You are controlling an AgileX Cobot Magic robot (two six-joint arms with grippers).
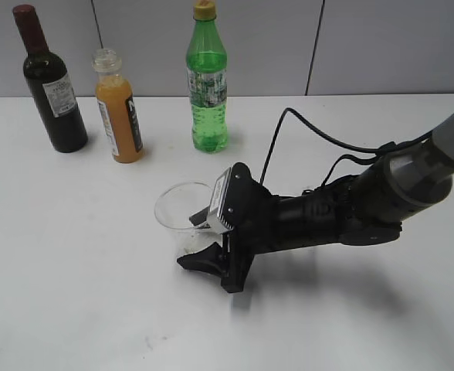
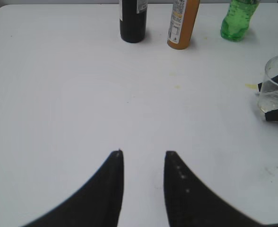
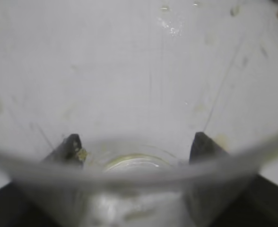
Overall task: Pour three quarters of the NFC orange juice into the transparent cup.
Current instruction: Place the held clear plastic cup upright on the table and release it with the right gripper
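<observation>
The NFC orange juice (image 1: 119, 116) stands capless at the back left of the white table, also seen far off in the left wrist view (image 2: 182, 23). The transparent cup (image 1: 182, 209) stands mid-table, holding only a few drops. My right gripper (image 1: 200, 239) reaches in from the right, low over the table, with a finger on each side of the cup. In the right wrist view the cup (image 3: 139, 94) fills the frame, and both fingertips (image 3: 203, 146) show through its walls. My left gripper (image 2: 143, 153) hovers open over bare table, well short of the cup (image 2: 276, 85).
A dark wine bottle (image 1: 53, 93) stands left of the juice and a green bottle (image 1: 208, 93) right of it, all along the back wall. A black cable (image 1: 289, 131) loops over the table behind the right arm. Small yellow stains (image 2: 177, 86) mark the tabletop.
</observation>
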